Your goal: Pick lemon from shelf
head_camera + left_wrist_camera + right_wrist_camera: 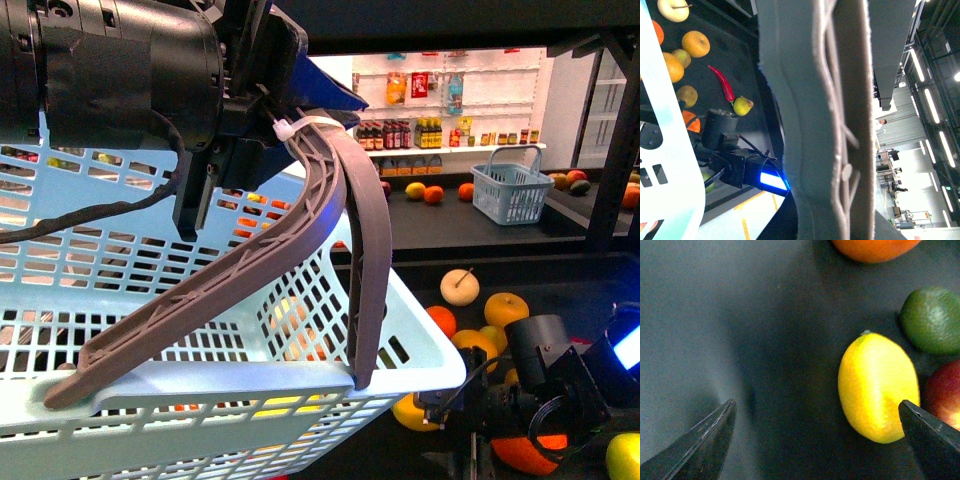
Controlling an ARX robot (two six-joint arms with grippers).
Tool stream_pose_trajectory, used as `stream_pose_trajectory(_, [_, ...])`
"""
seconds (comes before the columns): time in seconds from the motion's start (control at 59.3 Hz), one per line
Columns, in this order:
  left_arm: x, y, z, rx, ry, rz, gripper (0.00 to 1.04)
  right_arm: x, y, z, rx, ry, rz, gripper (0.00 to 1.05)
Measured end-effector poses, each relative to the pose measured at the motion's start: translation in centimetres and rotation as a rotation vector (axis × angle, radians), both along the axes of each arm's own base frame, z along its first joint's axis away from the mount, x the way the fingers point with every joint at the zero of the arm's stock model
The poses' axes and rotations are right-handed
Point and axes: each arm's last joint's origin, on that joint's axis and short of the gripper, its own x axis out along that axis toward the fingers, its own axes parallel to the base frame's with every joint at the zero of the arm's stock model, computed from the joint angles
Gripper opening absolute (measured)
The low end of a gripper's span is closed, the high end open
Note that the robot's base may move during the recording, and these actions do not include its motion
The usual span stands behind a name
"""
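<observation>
My right gripper (816, 404) hangs with its dark fingers spread wide over the flat black shelf tier (740, 315). The oval yellow lemon (879, 387) lies there at lower right, just inside one fingertip. At the front view's upper left, my left gripper (290, 125) is clamped on the grey plastic handle (340, 230) of a pale blue slotted basket (420, 340).

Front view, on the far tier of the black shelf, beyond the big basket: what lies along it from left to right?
Yellow fruit → red-orange fruit → orange fruit → small blue basket → cluster of fruit.
</observation>
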Motion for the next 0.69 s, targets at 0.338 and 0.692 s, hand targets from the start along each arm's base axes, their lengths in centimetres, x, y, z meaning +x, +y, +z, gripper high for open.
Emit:
stream_pose_trajectory(0.338, [0.0, 0.0, 0.0, 0.000, 0.000, -0.001, 0.07, 3.2, -0.5, 0.2, 0.000, -0.063, -0.060, 0.97])
stream_pose_trajectory(0.692, [0.0, 0.0, 0.0, 0.000, 0.000, 0.000, 0.07, 4.5, -0.2, -2.2, 0.005, -0.017, -0.104, 0.97])
